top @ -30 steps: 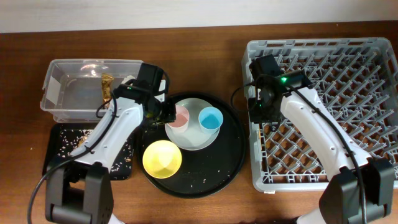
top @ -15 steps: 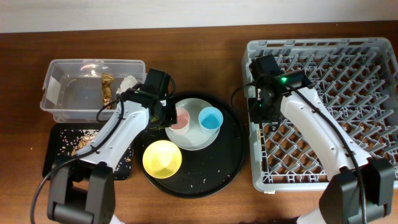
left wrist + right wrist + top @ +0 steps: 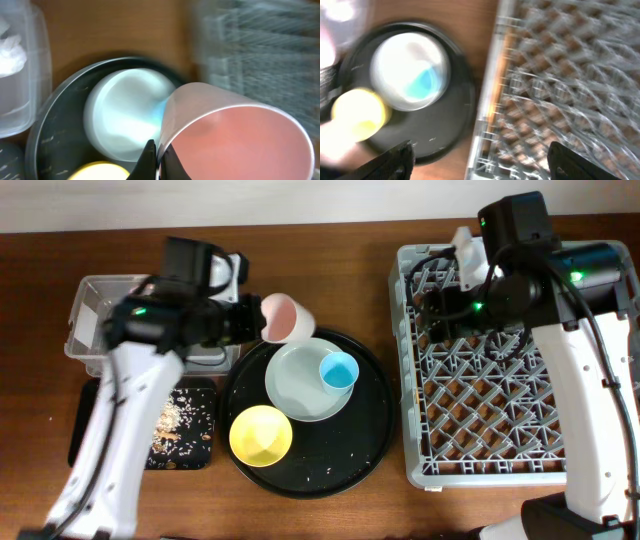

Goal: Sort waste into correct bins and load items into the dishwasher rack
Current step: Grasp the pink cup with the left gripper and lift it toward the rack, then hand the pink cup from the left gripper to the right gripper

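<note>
Pink cup [image 3: 285, 318] clamped in left claw [image 3: 256, 323], tipped sideways, arm high above round black tray [image 3: 300, 472]. Right claw [image 3: 480, 161] spread apart, arm high over dishwasher rack [image 3: 510, 410].

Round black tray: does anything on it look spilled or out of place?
Yes. Small pale crumbs lie scattered on the round black tray, near the yellow bowl. The pink cup is held tilted over its far edge by the left hand.
</note>
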You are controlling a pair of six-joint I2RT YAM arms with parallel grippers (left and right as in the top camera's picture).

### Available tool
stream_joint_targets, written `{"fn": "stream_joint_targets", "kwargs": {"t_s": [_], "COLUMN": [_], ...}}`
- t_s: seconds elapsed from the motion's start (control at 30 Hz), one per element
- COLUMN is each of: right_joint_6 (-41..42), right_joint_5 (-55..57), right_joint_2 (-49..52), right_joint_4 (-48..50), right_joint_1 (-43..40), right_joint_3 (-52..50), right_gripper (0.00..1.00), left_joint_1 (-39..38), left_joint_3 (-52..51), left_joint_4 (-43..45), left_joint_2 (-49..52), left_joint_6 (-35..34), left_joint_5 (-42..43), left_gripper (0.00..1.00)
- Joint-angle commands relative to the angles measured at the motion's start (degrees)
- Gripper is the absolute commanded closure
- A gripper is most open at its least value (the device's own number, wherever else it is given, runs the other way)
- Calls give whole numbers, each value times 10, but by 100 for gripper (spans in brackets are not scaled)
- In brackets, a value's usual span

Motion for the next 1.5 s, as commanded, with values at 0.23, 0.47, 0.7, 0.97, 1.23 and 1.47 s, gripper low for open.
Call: {"fn": "stream_joint_targets", "kwargs": {"t_s": [0.23, 0.47, 0.7, 0.97, 1.23, 1.47], "right_joint_6": [-392, -393, -412, -421, -421, -421], "right_joint_5": [-516, -495, -590, -590, -590, -590], "right_joint_2": [-13, -3, 13, 19, 21, 21], "right_joint_4": [-18, 12, 9, 61, 80, 103], "right_joint_1": [-1, 0, 26, 57, 56, 55], "right_joint_3": [10, 10, 10, 10, 10, 10], "right_gripper": [2, 1, 1, 1, 39, 60], "left_joint_1": [88, 87, 86, 43, 30, 30], "left_joint_3": [9, 9, 9, 9, 9, 9], "left_joint_4": [-11, 80, 122, 122, 119, 39], "left_joint_2": [-15, -15, -15, -15, -15, -15], "left_joint_6": [177, 177, 177, 182, 188, 188], "left_joint_5": [494, 588, 588, 588, 577, 497], "left_gripper": [100, 100, 100, 100, 100, 83]}}
